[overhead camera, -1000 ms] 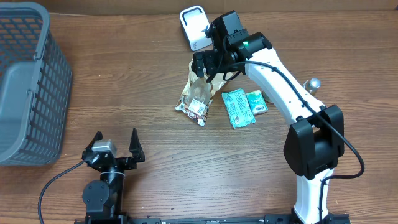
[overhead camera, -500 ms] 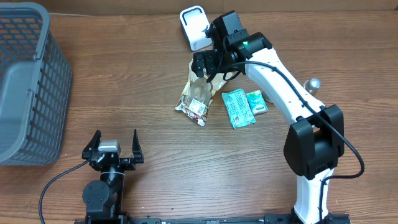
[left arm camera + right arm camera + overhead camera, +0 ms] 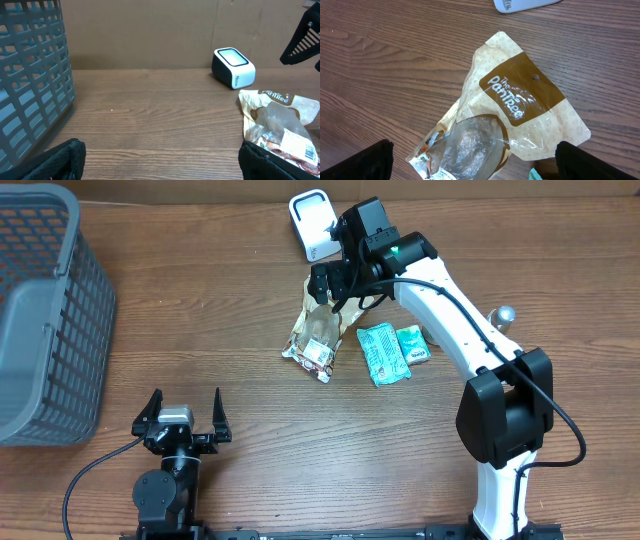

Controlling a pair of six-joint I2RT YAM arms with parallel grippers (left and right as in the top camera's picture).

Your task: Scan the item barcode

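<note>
A cream and brown snack bag [image 3: 318,335] with a clear window lies flat on the wooden table. Its white label end points to the near side. A white barcode scanner [image 3: 312,225] stands behind it at the table's far edge. My right gripper [image 3: 335,285] hovers open over the bag's top end, holding nothing. In the right wrist view the bag [image 3: 510,100] fills the space below the wide-set fingers [image 3: 367,160]. My left gripper [image 3: 182,412] rests open and empty near the front edge. From it I see the bag [image 3: 277,122] and the scanner [image 3: 233,66] ahead to the right.
A grey mesh basket [image 3: 40,310] stands at the left, looming close in the left wrist view [image 3: 30,75]. Two teal packets [image 3: 383,353] [image 3: 413,344] lie just right of the bag. A small silver knob [image 3: 505,313] sits further right.
</note>
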